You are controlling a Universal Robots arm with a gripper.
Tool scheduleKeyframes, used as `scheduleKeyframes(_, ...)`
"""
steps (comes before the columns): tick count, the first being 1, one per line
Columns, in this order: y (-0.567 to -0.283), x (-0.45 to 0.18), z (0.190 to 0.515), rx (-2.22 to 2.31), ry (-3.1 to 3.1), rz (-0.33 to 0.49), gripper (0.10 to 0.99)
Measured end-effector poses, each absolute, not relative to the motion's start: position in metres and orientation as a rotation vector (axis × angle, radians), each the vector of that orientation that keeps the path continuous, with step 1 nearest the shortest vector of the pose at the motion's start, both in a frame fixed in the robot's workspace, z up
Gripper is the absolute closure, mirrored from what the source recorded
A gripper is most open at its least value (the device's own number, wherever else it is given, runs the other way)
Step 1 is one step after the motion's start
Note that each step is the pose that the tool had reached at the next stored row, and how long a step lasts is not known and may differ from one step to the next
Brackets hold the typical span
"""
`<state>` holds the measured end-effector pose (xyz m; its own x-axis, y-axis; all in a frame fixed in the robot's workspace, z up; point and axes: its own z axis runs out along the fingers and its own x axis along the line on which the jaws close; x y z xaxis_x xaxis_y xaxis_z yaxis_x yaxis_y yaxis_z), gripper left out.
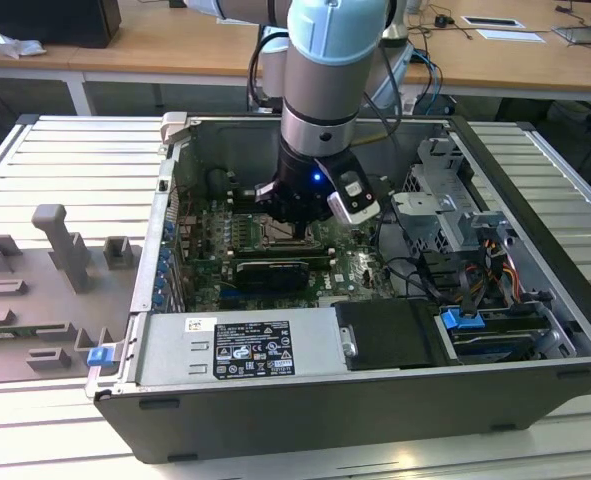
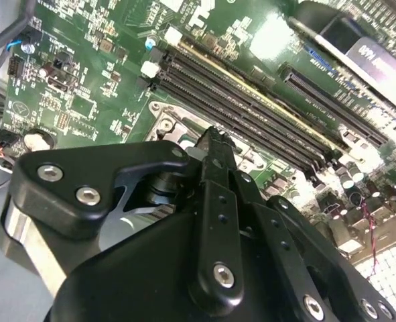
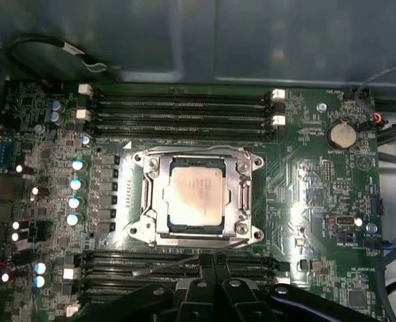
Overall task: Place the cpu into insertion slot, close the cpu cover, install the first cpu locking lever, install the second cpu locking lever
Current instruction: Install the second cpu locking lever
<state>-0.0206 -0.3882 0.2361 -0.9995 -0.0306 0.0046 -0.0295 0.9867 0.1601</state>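
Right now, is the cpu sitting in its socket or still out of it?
In. In the first wrist view the cpu lies flat in the socket, with the cpu cover framing its edges. Whether the levers are latched, I cannot tell.

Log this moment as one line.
cpu: seated in socket | cpu cover: down around it | gripper: low over motherboard at socket's edge | holding: nothing visible

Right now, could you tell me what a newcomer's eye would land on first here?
The arm reaching down into the open computer case, its gripper just above the motherboard. In the first wrist view, the cpu sits in its socket with the cpu cover closed around it, memory slots on both sides.
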Motion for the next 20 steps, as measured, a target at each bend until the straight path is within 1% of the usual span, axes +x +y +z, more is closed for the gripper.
scheduleKeyframes(8,-0.388,-0.045,0.23,0.05,-3.119,-0.312,0.98)
scheduleKeyframes(17,-0.389,-0.054,0.21,0.059,-3.117,-0.325,0.98)
scheduleKeyframes(20,-0.392,-0.056,0.209,0.061,-3.114,-0.359,0.98)
